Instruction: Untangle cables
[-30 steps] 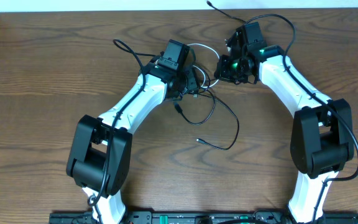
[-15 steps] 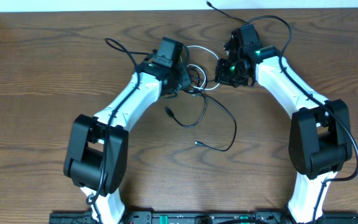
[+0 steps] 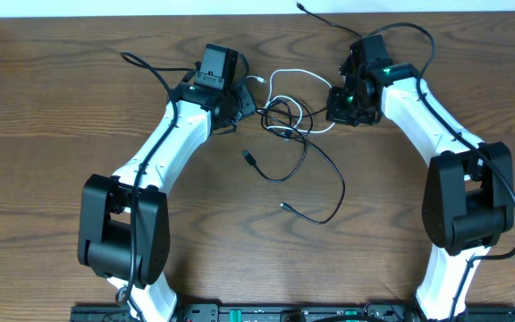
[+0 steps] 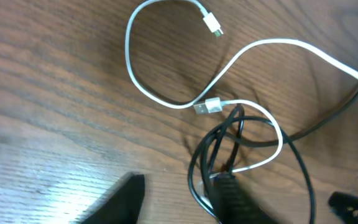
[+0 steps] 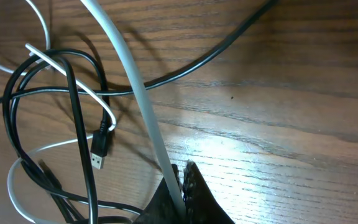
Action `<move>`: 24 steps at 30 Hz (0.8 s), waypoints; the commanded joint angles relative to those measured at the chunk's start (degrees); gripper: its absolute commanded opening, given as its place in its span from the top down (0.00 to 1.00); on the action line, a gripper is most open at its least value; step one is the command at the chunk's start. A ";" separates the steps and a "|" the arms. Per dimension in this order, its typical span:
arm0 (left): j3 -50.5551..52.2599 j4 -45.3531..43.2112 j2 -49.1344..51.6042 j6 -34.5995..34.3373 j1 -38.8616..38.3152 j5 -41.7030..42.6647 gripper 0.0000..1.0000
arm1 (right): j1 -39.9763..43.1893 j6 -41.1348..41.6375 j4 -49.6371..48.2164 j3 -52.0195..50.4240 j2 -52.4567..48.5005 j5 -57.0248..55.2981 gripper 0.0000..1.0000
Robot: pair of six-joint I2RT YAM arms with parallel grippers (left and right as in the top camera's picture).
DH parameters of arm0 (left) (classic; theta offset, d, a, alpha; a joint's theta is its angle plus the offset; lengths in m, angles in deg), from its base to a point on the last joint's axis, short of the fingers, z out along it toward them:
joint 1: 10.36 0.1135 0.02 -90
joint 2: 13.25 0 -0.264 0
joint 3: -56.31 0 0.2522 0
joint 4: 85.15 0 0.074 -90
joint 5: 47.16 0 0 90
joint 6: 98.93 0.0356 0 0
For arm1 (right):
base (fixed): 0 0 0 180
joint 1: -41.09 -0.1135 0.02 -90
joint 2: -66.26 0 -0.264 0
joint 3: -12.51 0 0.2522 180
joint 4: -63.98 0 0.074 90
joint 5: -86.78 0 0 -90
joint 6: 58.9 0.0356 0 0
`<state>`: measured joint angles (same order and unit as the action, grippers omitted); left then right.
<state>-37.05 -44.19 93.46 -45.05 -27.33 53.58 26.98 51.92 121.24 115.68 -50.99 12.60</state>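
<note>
Left gripper: fingers apart, gripping nothing. Black cord loops sit just beside one finger, with white cord beyond on the table. Right gripper: fingers closed, pinching white cord; black loops lie to their left.

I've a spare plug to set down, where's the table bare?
Bare: the table left of the left arm, and the front strip between it and the right arm, below the black cables. Crowded: from left gripper to right gripper, around the tangle.

Table: brown wood-grain top. Lying directly on it near centre are one white cable and two black cables, loosely looped and crossing each other.
</note>
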 commanded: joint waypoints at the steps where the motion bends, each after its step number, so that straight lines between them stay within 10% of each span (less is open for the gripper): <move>1: -1.01 0.15 -1.07 -3.61 0.07 3.74 0.45 | -0.39 -1.62 0.02 0.04 1.84 -0.44 0.99; 18: -0.98 -4.00 5.38 -12.68 -4.09 8.04 0.59 | -0.98 -2.27 0.00 0.04 1.84 -0.70 0.99; 24: -0.98 -3.63 6.34 -12.02 -3.41 4.57 0.87 | -0.98 -2.27 0.00 0.04 1.84 -0.66 0.99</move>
<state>-37.05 -47.97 99.39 -57.46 -31.53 60.49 26.24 50.78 121.22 115.68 -50.99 12.38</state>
